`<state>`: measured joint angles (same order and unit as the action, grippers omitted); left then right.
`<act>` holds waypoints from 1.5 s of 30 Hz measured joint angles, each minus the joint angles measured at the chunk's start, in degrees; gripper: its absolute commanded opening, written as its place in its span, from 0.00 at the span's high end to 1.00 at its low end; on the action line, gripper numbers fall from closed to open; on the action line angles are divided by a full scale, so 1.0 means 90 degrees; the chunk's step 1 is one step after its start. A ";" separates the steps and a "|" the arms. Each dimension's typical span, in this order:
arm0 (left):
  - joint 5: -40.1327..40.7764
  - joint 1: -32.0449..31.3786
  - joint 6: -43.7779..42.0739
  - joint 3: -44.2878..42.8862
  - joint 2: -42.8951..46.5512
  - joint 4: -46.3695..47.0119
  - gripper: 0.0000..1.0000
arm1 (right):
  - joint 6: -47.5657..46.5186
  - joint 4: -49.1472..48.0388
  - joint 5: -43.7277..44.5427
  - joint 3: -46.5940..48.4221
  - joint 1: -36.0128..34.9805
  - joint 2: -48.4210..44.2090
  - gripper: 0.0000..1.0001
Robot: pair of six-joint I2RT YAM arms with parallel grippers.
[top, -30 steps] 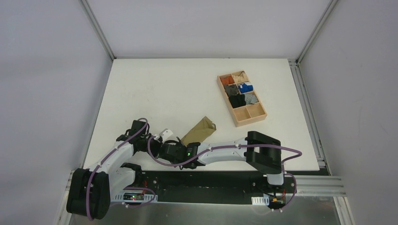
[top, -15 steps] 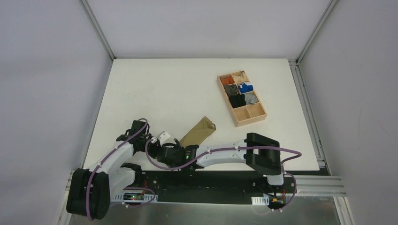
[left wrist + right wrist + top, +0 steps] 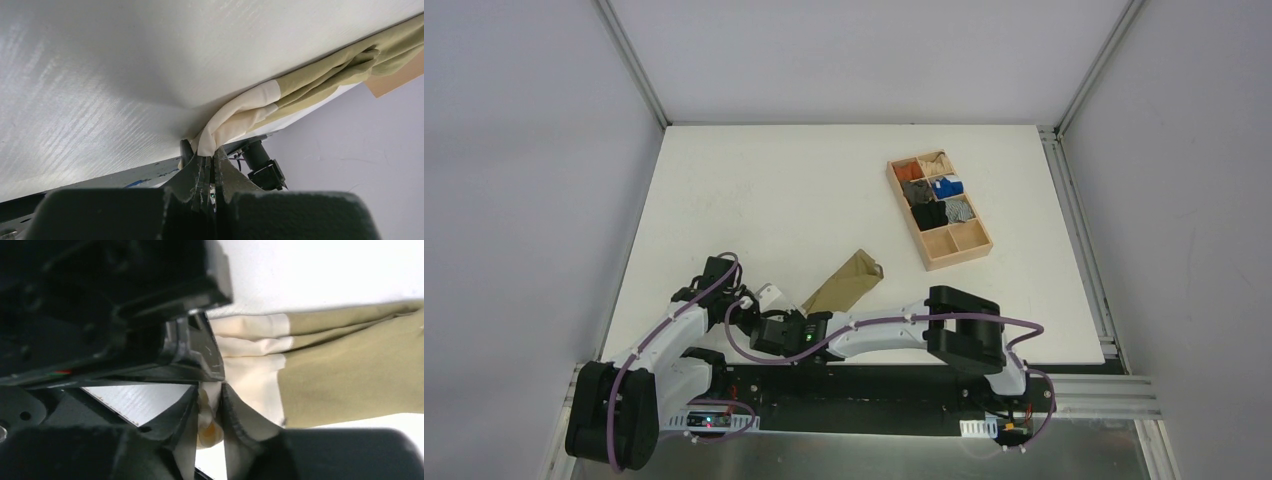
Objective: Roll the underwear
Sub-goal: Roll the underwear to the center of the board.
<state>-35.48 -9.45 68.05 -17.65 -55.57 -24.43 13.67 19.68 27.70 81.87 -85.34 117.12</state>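
Note:
The underwear (image 3: 844, 282) is a long, narrow olive-khaki strip lying diagonally near the table's front edge, with its cream waistband end (image 3: 769, 294) at the lower left. My left gripper (image 3: 751, 305) is shut on the waistband, seen in the left wrist view (image 3: 212, 152) with cream cloth (image 3: 240, 112) bunched at the tips. My right gripper (image 3: 774, 318) is shut on the same waistband end, just beside the left one; in the right wrist view (image 3: 210, 395) cream fabric (image 3: 250, 365) fills the gap between its fingers. Khaki cloth (image 3: 350, 365) stretches away to the right.
A wooden tray (image 3: 979, 251) with compartments holding small orange, black, blue and grey bundles stands at the back right. The table's front edge (image 3: 724, 360) runs right beneath both grippers.
My right gripper has brought its fingers together on the waistband end, beside the left gripper. The left arm has barely moved.

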 measured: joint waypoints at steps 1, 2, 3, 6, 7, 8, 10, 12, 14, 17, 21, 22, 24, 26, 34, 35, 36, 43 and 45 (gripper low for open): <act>0.0000 0.0000 0.0000 0.0000 0.0012 -0.0005 1.00 | 0.0027 0.0039 0.0051 0.0000 -0.0002 0.0010 0.93; 0.0000 0.0000 0.0000 0.0000 0.0027 -0.0010 1.00 | 0.0032 0.0083 0.0083 0.0010 -0.0005 0.0010 1.00; 0.0000 0.0000 0.0000 0.0000 0.0036 -0.0017 1.00 | 0.0068 0.0097 0.0131 0.0017 -0.0005 0.0010 1.00; 0.0000 0.0000 0.0000 -0.0002 0.0066 -0.0039 1.00 | 0.0073 0.0131 0.0187 0.0019 -0.0005 0.0010 1.00; 0.0002 0.0000 0.0002 -0.0002 0.0073 -0.0044 1.00 | 0.0073 0.0126 0.0182 0.0019 -0.0002 0.0010 1.00; 0.0002 0.0000 0.0000 -0.0012 0.0078 -0.0061 1.00 | 0.0066 0.0107 0.0165 0.0012 0.0000 0.0005 1.00; 0.0012 0.0000 -0.0002 -0.0049 0.0100 -0.0104 1.00 | 0.0046 0.0005 0.0083 -0.0058 0.0039 -0.0036 1.00; 0.0019 0.0000 -0.0005 -0.0092 0.0119 -0.0187 0.99 | 0.0046 -0.0209 -0.0214 -0.0272 0.0131 -0.0199 1.00; 0.0015 -0.0036 -0.0005 -0.0138 0.0143 -0.0223 0.92 | 0.0073 -0.0335 -0.0583 -0.0427 0.0279 -0.0386 1.00; 0.0019 -0.0036 -0.0010 -0.0253 0.0177 -0.0226 0.76 | 0.0151 -0.0529 -0.1207 -0.0597 0.0505 -0.0593 1.00; 0.0010 -0.0036 -0.0075 -0.0420 0.0180 -0.0233 0.55 | 0.0391 -0.0884 -0.2178 -0.0862 0.0923 -0.0719 1.00; 0.0010 -0.0036 -0.0097 -0.0474 0.0172 -0.0240 0.51 | 0.0469 -0.0962 -0.2414 -0.0933 0.0998 -0.0724 1.00; 0.0046 -0.0034 -0.0124 -0.0585 0.0143 -0.0270 0.45 | 0.0614 -0.1098 -0.2817 -0.1069 0.1110 -0.0726 1.00; 0.0083 -0.0036 -0.0165 -0.0714 0.0104 -0.0323 0.41 | 0.0801 -0.1270 -0.3228 -0.1246 0.1234 -0.0733 1.00; 0.0287 -0.0034 -0.0304 -0.1049 0.0138 -0.0590 0.39 | 0.1525 -0.1919 -0.4575 -0.1749 0.1741 -0.0828 1.00; 0.0335 -0.0032 -0.0306 -0.1054 0.0175 -0.0627 0.39 | 0.1613 -0.1982 -0.4738 -0.1785 0.1807 -0.0828 1.00; 0.0355 -0.0027 -0.0308 -0.1054 0.0209 -0.0661 0.40 | 0.1705 -0.2030 -0.4881 -0.1807 0.1863 -0.0828 1.00; 0.0376 -0.0032 -0.0294 -0.0969 0.0777 -0.0984 0.48 | 0.2268 -0.2463 -0.5710 -0.1848 0.2215 -0.0714 1.00; 0.0376 -0.0029 -0.0282 -0.0882 0.0945 -0.1020 0.51 | 0.2424 -0.2555 -0.5921 -0.1851 0.2300 -0.0607 1.00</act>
<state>-32.10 -9.72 65.52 -25.58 -47.07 -33.61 35.48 -3.31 -25.58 65.21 -64.64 111.66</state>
